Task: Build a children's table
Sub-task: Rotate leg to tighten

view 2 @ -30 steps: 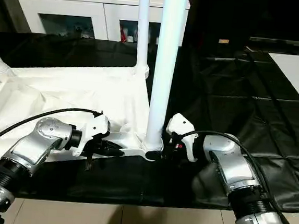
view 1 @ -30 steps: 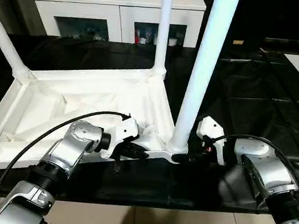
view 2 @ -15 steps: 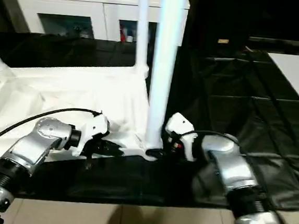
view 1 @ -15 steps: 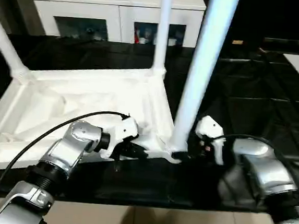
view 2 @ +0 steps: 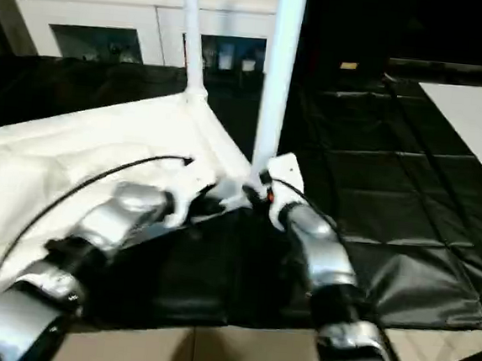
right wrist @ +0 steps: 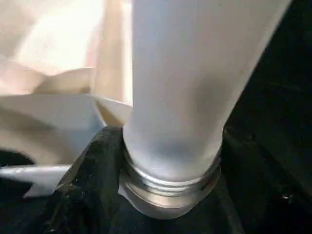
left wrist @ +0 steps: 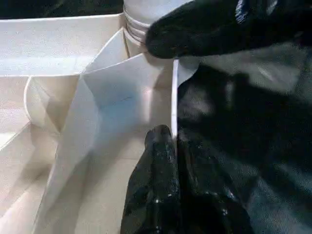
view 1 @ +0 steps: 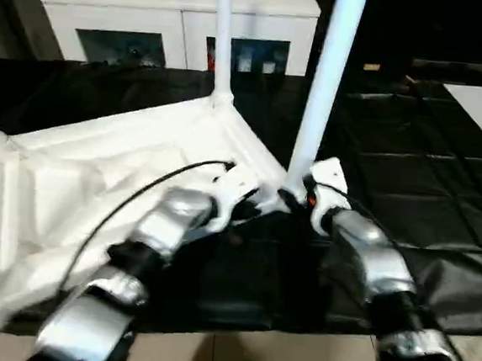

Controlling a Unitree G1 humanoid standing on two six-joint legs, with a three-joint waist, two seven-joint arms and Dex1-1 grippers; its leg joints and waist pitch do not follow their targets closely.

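Pinching the top's (view 1: 98, 168) thin near rim, the left jaws (left wrist: 171, 141) could slip while the right jaws (right wrist: 161, 195), spread around the near-right leg's (view 1: 325, 86) threaded base, cross-thread it.

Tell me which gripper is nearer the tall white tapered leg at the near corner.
Right. The right gripper wraps the white leg at its threaded base; the left gripper pinches the white tabletop's rim beside that corner.

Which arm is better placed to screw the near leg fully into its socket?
Probably the right. The right end effector sits around the near leg at its threaded base; the left end effector pinches the tabletop rim.
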